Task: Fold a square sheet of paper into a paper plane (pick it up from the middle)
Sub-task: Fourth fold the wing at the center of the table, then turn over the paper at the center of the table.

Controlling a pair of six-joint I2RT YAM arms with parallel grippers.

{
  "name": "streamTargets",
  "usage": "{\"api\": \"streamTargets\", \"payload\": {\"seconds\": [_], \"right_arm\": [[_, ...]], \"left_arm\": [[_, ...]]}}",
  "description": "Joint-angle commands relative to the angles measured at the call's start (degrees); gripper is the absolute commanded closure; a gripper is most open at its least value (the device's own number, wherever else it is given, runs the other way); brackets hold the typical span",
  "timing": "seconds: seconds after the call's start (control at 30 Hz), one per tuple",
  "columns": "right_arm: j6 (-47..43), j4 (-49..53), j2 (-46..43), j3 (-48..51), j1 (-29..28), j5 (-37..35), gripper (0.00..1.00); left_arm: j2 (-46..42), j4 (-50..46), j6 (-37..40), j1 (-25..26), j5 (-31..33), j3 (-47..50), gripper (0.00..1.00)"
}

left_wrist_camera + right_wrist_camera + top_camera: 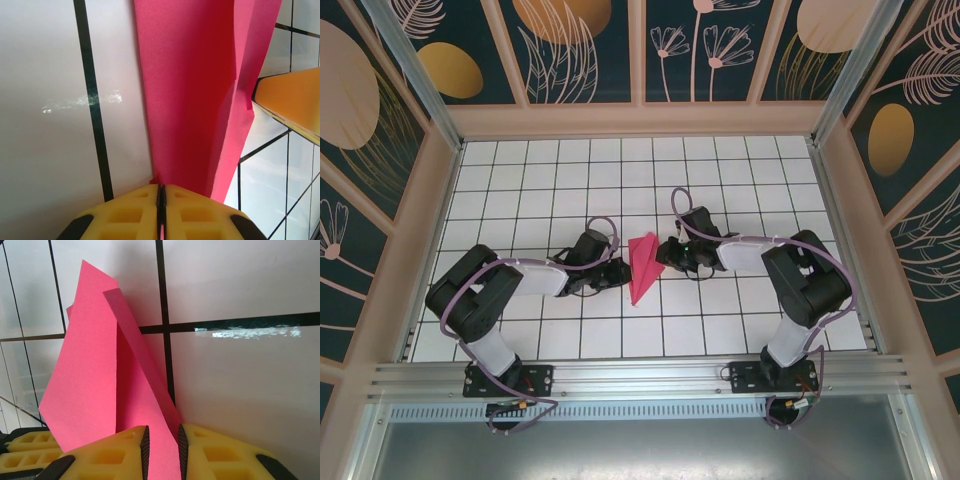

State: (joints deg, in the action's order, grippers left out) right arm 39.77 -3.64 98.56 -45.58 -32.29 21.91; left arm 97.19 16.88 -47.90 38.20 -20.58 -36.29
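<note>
Since the paper plane (643, 268) sits at the middle of the bench (750, 170), clamped in the closed left end effector (161, 189), with the part-open right end effector (162, 432) around its edge, its crease likely wants gentle, evenly opposed tension, lest the thin paper tear.

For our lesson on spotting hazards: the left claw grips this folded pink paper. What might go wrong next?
1. The left claw pinches the thin paper plane, and the right claw is part open around its edge; pulling could tear it.
2. In the right wrist view its layers gape loosely apart, so the creases may spring open on release.
</note>
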Motion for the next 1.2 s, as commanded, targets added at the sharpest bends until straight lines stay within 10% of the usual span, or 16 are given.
{"api": "streamTargets", "payload": {"seconds": [0.0, 1.17], "right_arm": [[0.0, 1.8, -1.5, 0.7, 0.2, -3.0, 0.73], [-10.0, 3.0, 7.6, -10.3, 3.7, 5.5, 0.71]], "left_arm": [[3.2, -1.6, -0.6, 1.0, -1.5, 1.9, 0.88], [5.1, -2.4, 0.1, 1.0, -1.1, 1.7, 0.94]]}}
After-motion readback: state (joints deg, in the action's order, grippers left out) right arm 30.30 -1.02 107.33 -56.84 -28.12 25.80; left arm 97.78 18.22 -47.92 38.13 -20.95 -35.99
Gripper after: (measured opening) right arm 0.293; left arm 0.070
